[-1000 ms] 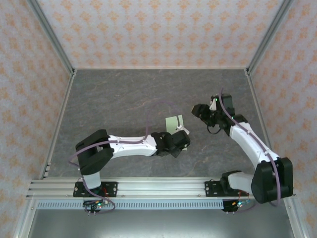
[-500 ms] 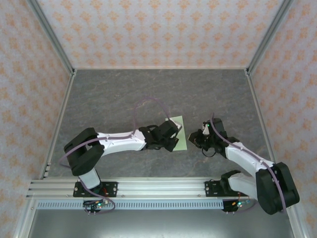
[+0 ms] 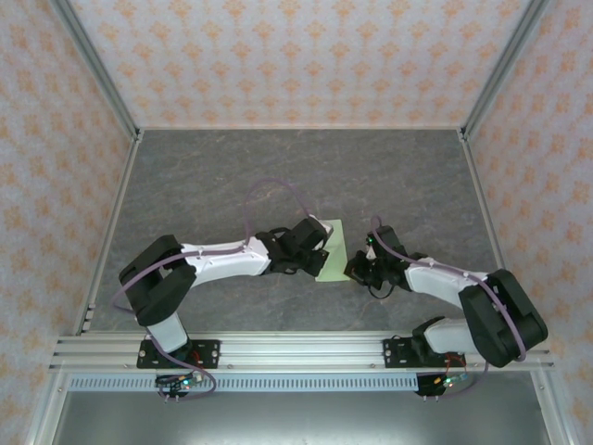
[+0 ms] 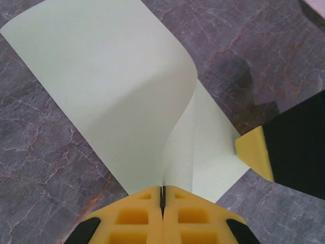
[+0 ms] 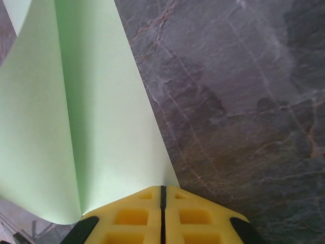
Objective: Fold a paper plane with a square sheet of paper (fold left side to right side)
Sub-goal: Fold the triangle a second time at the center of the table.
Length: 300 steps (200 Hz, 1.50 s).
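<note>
Pale-green, thin square sheet of paper (image 3: 334, 243) sits a little right of the middle of the dark grey marbled table (image 3: 213, 176), with the two arms meeting over it. The black-and-yellow left gripper (image 3: 315, 258) comes at it from the left and the right gripper (image 3: 356, 270) from the right, both at the sheet's edge.

In the left wrist view the left gripper (image 4: 162, 195) has its yellow jaws pressed together on the edge of the sheet (image 4: 111, 86). From that pinch the paper rises and bows over in a smooth curve, with a lower part lying flat on the table beneath it. One yellow fingertip of the right gripper (image 4: 255, 152) touches the right-hand corner of that lower part.

In the right wrist view the right gripper (image 5: 162, 195) is closed too. A corner of the sheet (image 5: 76, 127) runs down into the line where its jaws meet, so it looks to be nipping the paper, though the contact itself is hidden by the pads.

As for progress, this looks like the very first fold, left side over to right side, and it is only part made. The paper is bent over and held at two places, but the curve is soft. No sharp crease shows anywhere along it, and the edges are not lined up. Flattening and creasing this fold remains, and so do all the later folds, since no pointed dart shape exists yet.
</note>
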### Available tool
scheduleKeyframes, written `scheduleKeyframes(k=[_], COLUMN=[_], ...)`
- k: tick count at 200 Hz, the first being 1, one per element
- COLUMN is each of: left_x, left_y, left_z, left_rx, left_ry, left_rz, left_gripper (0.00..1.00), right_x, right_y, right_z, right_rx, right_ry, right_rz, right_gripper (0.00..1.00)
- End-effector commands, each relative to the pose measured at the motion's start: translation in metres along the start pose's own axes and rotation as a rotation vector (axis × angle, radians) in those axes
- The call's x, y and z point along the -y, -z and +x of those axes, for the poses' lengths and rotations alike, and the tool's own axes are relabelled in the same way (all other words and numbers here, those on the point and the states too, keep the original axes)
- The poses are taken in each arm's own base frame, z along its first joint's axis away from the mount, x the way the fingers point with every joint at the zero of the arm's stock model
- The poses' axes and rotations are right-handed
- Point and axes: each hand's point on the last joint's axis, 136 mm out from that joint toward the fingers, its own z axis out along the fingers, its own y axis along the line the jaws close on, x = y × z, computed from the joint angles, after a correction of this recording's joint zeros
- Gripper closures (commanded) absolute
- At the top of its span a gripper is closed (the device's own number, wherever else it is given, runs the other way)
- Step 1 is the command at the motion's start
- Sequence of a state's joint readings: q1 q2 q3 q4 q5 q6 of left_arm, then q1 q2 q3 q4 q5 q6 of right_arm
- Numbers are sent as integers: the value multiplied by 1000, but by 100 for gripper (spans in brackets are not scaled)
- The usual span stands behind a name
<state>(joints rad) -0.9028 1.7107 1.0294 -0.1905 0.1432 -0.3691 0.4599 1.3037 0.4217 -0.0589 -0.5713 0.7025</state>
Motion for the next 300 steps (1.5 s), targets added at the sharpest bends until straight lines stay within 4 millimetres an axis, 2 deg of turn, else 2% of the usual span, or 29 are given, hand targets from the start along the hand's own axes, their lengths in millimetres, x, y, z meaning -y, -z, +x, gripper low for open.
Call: scheduleKeyframes(k=[1,101,210,300], left_x=[-10,-26,-25,-30], left_y=[-5,-21,-34,-34], left_z=[-3,-4,-5,0], left_rx=[-10,-18,-36,-49], left_ry=[9,35,36,32], left_rz=[-39,-73,-71,-96], left_gripper=[100,100,100,100], right_x=[6,15,16,17], right_y=[1,-2,-2,-1], right_z=[-4,1,1,1], right_rx=[15,-12,-14,-16], right_ry=[15,15,19,22], right_rz=[60,94,101,110], right_gripper=[90,90,90,90])
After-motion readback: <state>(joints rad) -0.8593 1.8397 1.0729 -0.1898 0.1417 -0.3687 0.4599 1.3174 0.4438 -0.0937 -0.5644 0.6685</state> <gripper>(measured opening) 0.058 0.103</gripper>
